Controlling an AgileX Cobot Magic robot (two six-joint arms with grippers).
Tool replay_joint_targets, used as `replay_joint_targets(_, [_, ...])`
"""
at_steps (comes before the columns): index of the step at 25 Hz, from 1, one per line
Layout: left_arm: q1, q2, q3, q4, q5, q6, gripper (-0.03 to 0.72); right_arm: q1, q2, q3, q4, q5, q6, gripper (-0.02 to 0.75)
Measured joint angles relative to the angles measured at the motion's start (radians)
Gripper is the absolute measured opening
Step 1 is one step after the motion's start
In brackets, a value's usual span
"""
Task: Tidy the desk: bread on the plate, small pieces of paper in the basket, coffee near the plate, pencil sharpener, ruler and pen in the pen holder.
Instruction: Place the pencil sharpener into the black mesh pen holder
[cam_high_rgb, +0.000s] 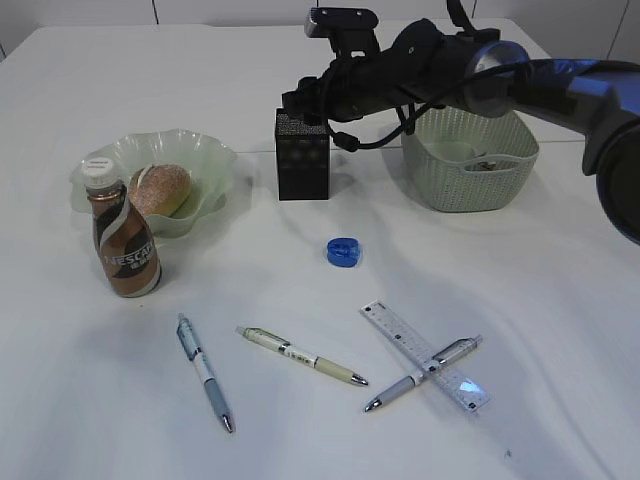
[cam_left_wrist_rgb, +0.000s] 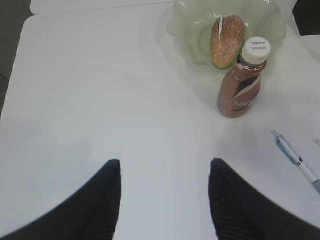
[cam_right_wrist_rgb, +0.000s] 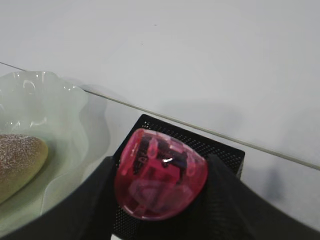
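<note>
My right gripper (cam_right_wrist_rgb: 161, 161) is shut on a red transparent pencil sharpener (cam_right_wrist_rgb: 160, 175), held just over the black mesh pen holder (cam_right_wrist_rgb: 222, 146). In the exterior view that gripper (cam_high_rgb: 300, 100) hangs above the pen holder (cam_high_rgb: 302, 160). A blue pencil sharpener (cam_high_rgb: 343, 251) lies mid-table. The clear ruler (cam_high_rgb: 410, 345) and three pens (cam_high_rgb: 205, 372) (cam_high_rgb: 302, 355) (cam_high_rgb: 445, 355) lie near the front. Bread (cam_high_rgb: 160, 188) sits on the green plate (cam_high_rgb: 205, 150), and the coffee bottle (cam_high_rgb: 125, 240) stands beside it. My left gripper (cam_left_wrist_rgb: 165, 165) is open over bare table.
A green woven basket (cam_high_rgb: 470, 185) with paper scraps (cam_high_rgb: 482, 165) inside stands right of the pen holder, under the right arm. In the left wrist view the coffee bottle (cam_left_wrist_rgb: 244, 80), plate (cam_left_wrist_rgb: 187, 25), bread (cam_left_wrist_rgb: 227, 32) and one pen (cam_left_wrist_rgb: 297, 159) lie ahead to the right.
</note>
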Motion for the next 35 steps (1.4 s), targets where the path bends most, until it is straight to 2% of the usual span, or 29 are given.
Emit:
replay_joint_targets(12, [0.000,0.000,0.000,0.000,-0.004,0.000,0.394,0.000,0.004,0.000,0.002,-0.004,0.000,0.386])
replay_joint_targets(18, [0.000,0.000,0.000,0.000,-0.004,0.000,0.394,0.000,0.016,0.000,0.024,-0.007,0.000,0.429])
replay_joint_targets(30, [0.000,0.000,0.000,0.000,-0.006,0.000,0.394,0.000,0.016,0.000,0.041,-0.006,0.000,0.440])
replay_joint_targets(35, [0.000,0.000,0.000,0.000,-0.006,0.000,0.394,0.000,0.014,0.000,0.041,0.069,0.000,0.440])
